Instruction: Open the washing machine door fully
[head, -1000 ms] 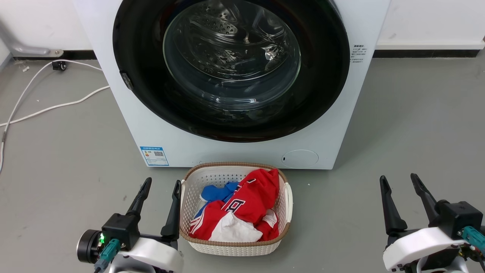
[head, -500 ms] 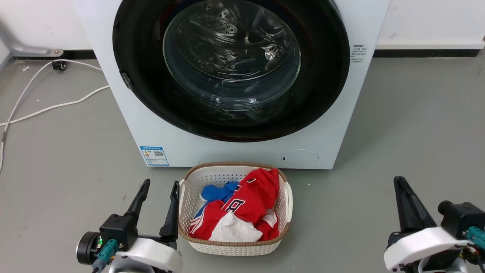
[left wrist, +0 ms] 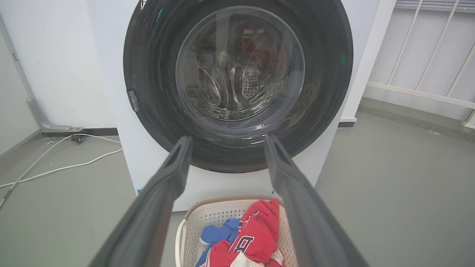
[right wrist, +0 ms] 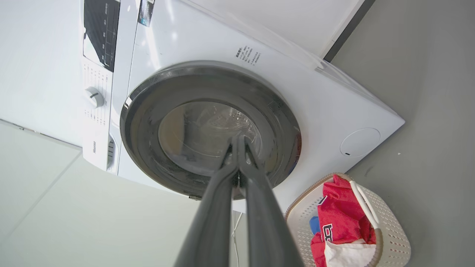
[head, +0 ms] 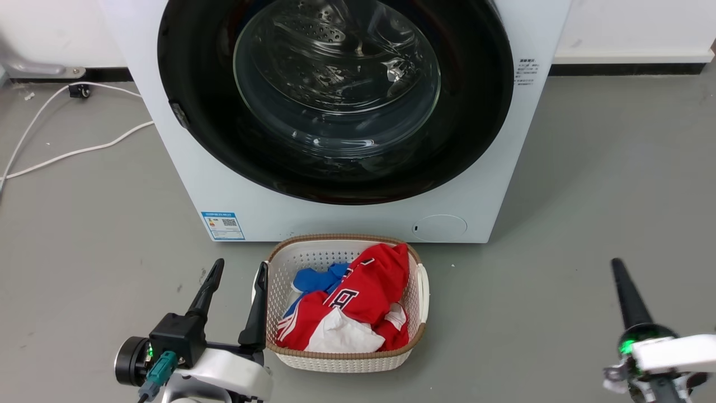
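The white washing machine (head: 335, 221) stands straight ahead on the floor. Its round black washing machine door (head: 475, 112) with the clear glass bowl lies closed flat against the front. A small latch (head: 179, 115) sits on the door's left edge. My left gripper (head: 240, 265) is open at the lower left, beside the basket and well short of the machine. Low at the right, my right gripper (head: 615, 263) is shut on nothing, rolled on its side and far from the door. The left wrist view has the door (left wrist: 326, 74) beyond my open left gripper (left wrist: 227, 141). My shut right gripper (right wrist: 237, 140) points towards the door (right wrist: 282, 122).
A white laundry basket (head: 422, 291) with red, blue and white clothes (head: 363, 296) sits on the floor just in front of the machine, between my arms. White cables (head: 78, 151) trail across the grey floor at the left. Bare floor (head: 587, 168) lies right of the machine.
My right gripper has shut its fingers, rolled onto its side and shifted right. The head camera has moved slightly. The left gripper and the door have stayed as they were.
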Robot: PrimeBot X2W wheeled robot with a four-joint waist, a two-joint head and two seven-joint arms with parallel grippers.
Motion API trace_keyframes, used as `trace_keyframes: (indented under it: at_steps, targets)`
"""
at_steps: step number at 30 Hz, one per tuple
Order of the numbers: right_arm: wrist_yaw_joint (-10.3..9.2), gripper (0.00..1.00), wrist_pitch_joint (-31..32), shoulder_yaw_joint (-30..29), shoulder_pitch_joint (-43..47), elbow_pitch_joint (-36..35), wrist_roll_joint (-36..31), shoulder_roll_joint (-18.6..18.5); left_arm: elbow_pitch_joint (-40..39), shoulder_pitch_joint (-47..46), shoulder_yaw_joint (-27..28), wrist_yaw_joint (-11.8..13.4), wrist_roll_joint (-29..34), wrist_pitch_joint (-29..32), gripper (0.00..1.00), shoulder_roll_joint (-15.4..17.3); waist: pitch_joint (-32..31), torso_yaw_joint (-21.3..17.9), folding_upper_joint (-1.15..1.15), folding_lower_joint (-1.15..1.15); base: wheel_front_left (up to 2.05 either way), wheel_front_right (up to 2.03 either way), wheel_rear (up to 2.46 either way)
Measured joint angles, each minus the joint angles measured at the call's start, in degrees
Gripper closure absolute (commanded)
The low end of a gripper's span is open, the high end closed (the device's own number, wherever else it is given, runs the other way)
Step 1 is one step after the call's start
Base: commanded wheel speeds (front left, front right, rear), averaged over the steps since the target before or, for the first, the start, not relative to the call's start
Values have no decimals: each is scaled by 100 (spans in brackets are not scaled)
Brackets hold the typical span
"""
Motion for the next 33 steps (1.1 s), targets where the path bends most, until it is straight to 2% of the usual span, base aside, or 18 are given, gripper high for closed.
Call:
trace_keyframes:
  at_steps: [4, 10, 16, 24, 28, 33]
  targets:
    - [0, 100, 170, -425, -229, 152, 1470, 3, -92, -30, 30, 1, 12, 0, 0, -22, 77, -37, 0, 0, 0, 0, 0]
    - [-1, 100, 601, -1316, -896, 773, 2715, -123, -270, -141, 73, 4, 58, 0, 0, -37, 263, -67, 0, 0, 0, 0, 0]
    - [-1, 100, 818, -1699, -2015, 1996, 3408, -791, -579, -385, 108, 38, 69, 0, 0, -86, 615, -43, 0, 0, 0, 0, 0]
    - [-1, 100, 1237, -1362, -3730, 3579, 3994, -1636, -860, -756, 43, 41, 113, 0, 0, -132, 1299, 71, 0, 0, 0, 0, 0]
    - [-1, 100, 1572, -926, -4511, 4018, 3986, -1954, -954, -915, -2, 45, 116, 0, 0, -145, 1639, 169, 0, 1, 0, 0, 0]
    - [-1, 100, 2136, -350, -5363, 4320, 3923, -2147, -1033, -1038, -40, 47, 22, 0, 0, -165, 1977, 291, 0, 1, 0, 0, 0]
